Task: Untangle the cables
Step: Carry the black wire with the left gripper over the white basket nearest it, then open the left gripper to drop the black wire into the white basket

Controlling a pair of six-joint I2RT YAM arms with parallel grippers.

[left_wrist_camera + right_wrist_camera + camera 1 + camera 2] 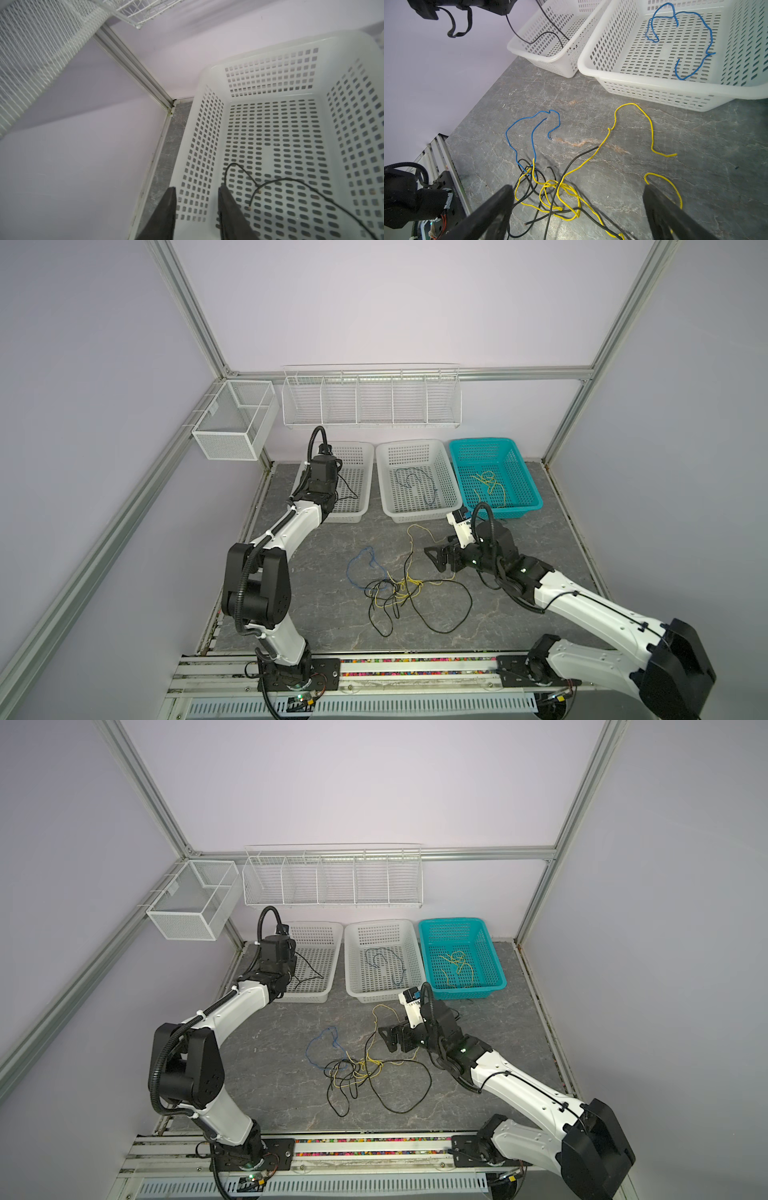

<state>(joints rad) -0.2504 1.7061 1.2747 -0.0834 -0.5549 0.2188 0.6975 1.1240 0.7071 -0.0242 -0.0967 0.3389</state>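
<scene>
left gripper (197, 188): jaws part-spread, nothing between them. It sits over the left white basket (207, 70) at the rim next to the side wall (83, 145). Only a narrow strip of table (166, 166) runs between basket and wall, so you're tight there. A black cable (286, 178) lies on that basket's floor, one bend just beside a finger (226, 199).

right gripper (577, 187): jaws wide apart, empty, just right of the tangle (395, 587) of black, yellow and blue cables mid-table. The tangle is well apart from every basket rim. One yellow strand (631, 104) reaches near the front edge of the middle white basket (643, 82). A blue cable (711, 35) lies in that basket, a yellow cable (490, 483) in the teal basket (484, 442). You've got bare table left of the tangle.
</scene>
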